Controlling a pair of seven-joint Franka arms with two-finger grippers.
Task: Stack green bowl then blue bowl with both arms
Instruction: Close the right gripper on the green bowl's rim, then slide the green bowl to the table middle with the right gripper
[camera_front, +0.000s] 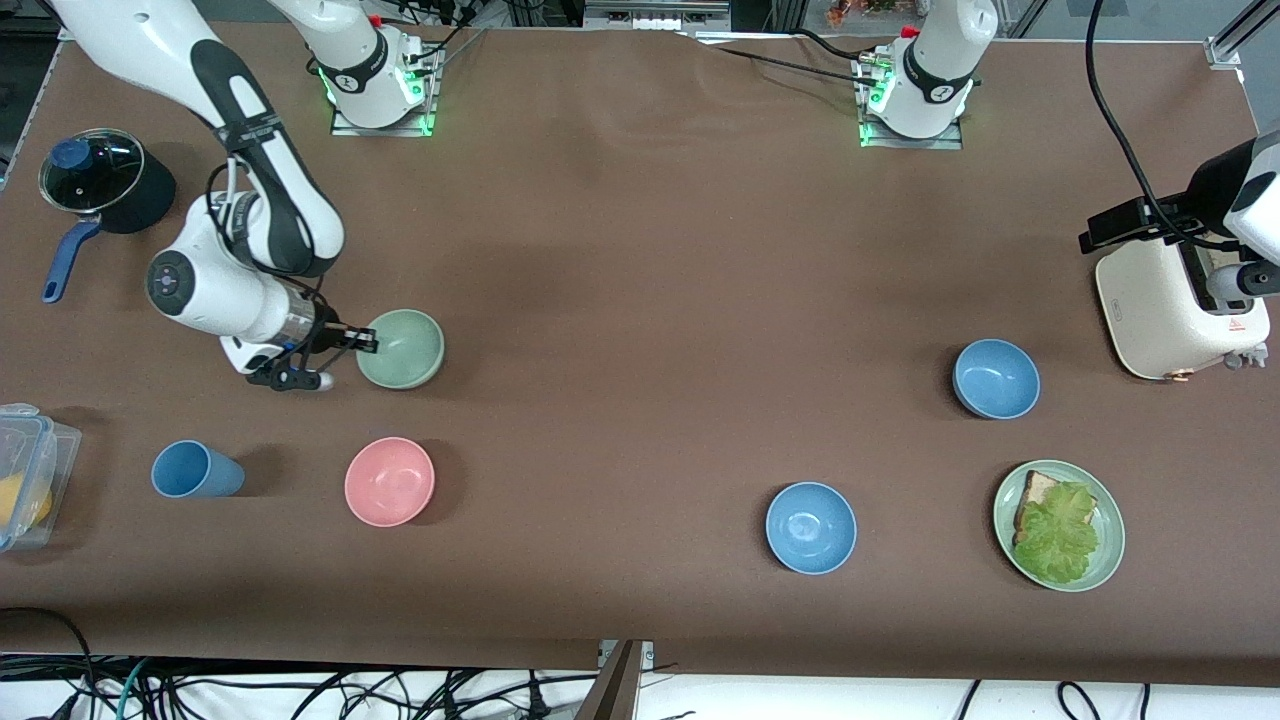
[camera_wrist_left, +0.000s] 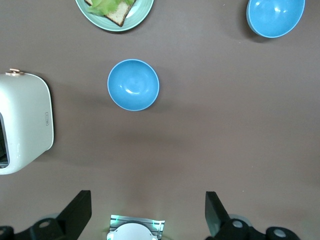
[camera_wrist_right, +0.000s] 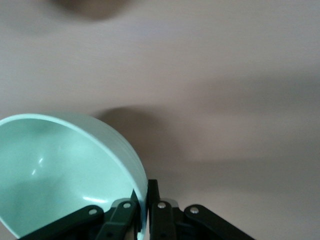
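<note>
The pale green bowl (camera_front: 401, 349) is toward the right arm's end of the table. My right gripper (camera_front: 368, 341) is shut on its rim, one finger inside and one outside, and the bowl (camera_wrist_right: 60, 170) is tilted, as the right wrist view shows at the gripper (camera_wrist_right: 145, 192). One blue bowl (camera_front: 996, 378) sits beside the toaster and also shows in the left wrist view (camera_wrist_left: 133, 84). A second blue bowl (camera_front: 811, 527) sits nearer the front camera and also shows there (camera_wrist_left: 275, 17). My left gripper (camera_front: 1245, 285) waits high over the toaster, open and empty (camera_wrist_left: 147, 212).
A pink bowl (camera_front: 389, 481) and a blue cup (camera_front: 193, 470) sit nearer the front camera than the green bowl. A black pot (camera_front: 100, 180) and a plastic box (camera_front: 28, 470) are at the right arm's end. A white toaster (camera_front: 1170, 300) and a green plate (camera_front: 1108, 560) with bread and lettuce are at the left arm's end.
</note>
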